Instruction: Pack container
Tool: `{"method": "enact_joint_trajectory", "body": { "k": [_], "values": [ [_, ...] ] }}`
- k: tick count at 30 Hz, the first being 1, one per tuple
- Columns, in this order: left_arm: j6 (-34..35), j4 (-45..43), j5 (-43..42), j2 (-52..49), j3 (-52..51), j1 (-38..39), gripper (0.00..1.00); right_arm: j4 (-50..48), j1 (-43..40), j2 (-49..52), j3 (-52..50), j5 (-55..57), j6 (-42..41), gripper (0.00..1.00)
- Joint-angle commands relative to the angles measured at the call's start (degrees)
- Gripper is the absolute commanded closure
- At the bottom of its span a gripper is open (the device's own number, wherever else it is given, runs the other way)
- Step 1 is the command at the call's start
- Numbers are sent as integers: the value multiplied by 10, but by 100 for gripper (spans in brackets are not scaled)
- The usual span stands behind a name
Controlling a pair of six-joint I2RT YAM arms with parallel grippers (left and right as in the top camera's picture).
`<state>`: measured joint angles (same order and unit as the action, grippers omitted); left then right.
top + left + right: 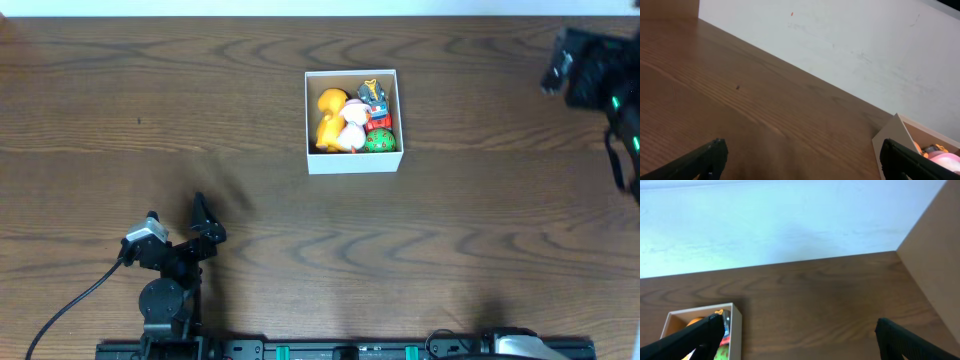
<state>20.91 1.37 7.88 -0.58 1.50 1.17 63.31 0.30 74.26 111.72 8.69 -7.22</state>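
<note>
In the lower left of the overhead view, the left fingers [203, 215] are standing wide apart and gripping nothing. If they are swept in low toward the container [355, 162], one tip is likely to be catching its near white wall. That would be shoving the light box across the tabletop [100, 120] rather than reaching inside. In the upper middle of the frame, the toys [345, 118] are crowding the container to about rim level, so any press or knock there is risking one popping out over the wall. At the upper right edge the right arm is sitting partly out of frame. The right fingers [695, 337], seen in the wrist view, are likewise spread wide and empty, and a low approach from that side is risking the same snag.

The container is sitting well apart from both pairs, up and to the right of the left fingers. In the left wrist view the container [897, 132] is showing only as a corner at lower right, beside one fingertip. In the right wrist view it is lying at lower left, partly behind a finger.
</note>
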Motion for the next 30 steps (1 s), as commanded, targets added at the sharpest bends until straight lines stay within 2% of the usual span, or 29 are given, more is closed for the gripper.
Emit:
{"method": "enact_joint_trajectory", "body": {
  "k": [1,12,23,30],
  "values": [
    [-9,20,3,2,-13,-1,2,2,5,-61,-53,19,-9,1],
    [-9,20,3,2,-13,-1,2,-89,5,-302,-308,33,-9,1],
    [-9,20,2,2,-13,-1,2,-307,5,-470,-632,35,-9,1],
    [-9,20,3,2,-13,-1,2,-416,5,-559,-793,33,-9,1]
  ]
}}
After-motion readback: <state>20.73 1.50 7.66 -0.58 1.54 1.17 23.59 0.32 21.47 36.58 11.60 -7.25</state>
